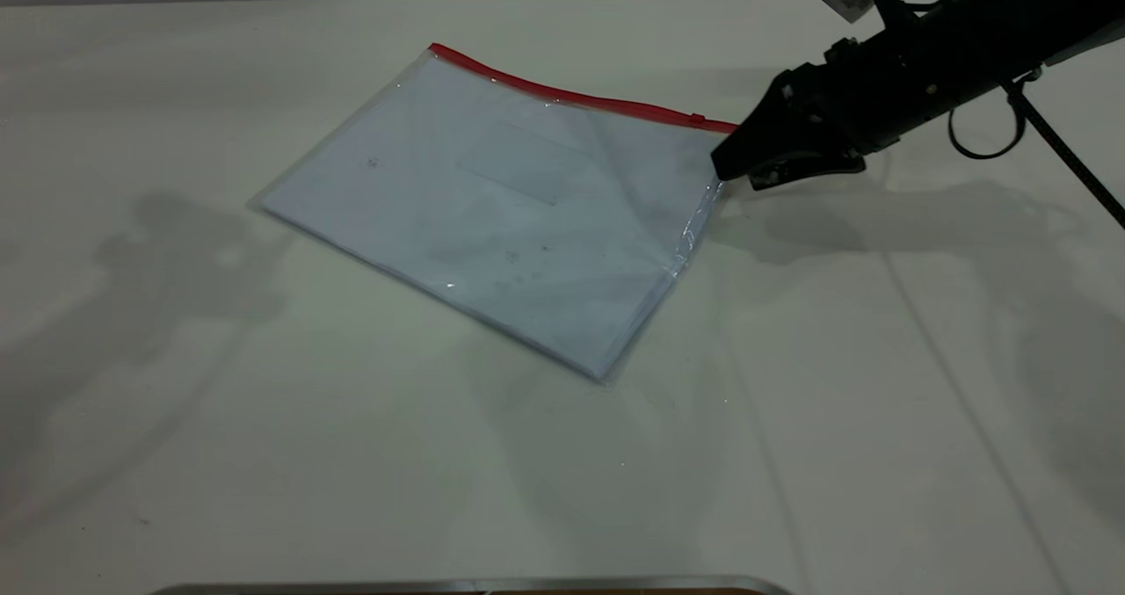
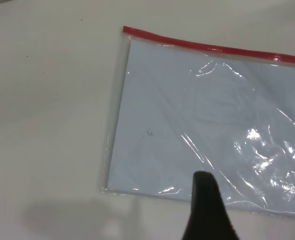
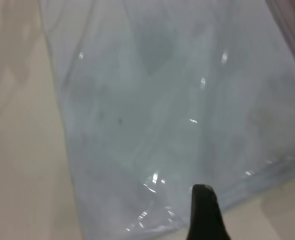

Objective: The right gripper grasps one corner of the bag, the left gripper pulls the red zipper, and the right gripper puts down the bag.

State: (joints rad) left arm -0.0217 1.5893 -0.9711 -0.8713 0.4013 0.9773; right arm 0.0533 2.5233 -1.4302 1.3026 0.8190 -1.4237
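**Right gripper at the bag's red-strip corner**

From a metal-rimmed tray's edge nearest the exterior camera, the pale bench (image 1: 791, 419) lies bare up to the bag (image 1: 492, 199), a clear pouch with white paper inside, lying flat and skewed. The red zipper (image 1: 571, 96) runs along its far long edge, the slider near the right end. There the right gripper (image 1: 725, 166) meets the corner (image 1: 721, 134); its jaws are open, not clenched on it. The left gripper (image 2: 207, 210) hovers by the bag's near edge, its jaws open.
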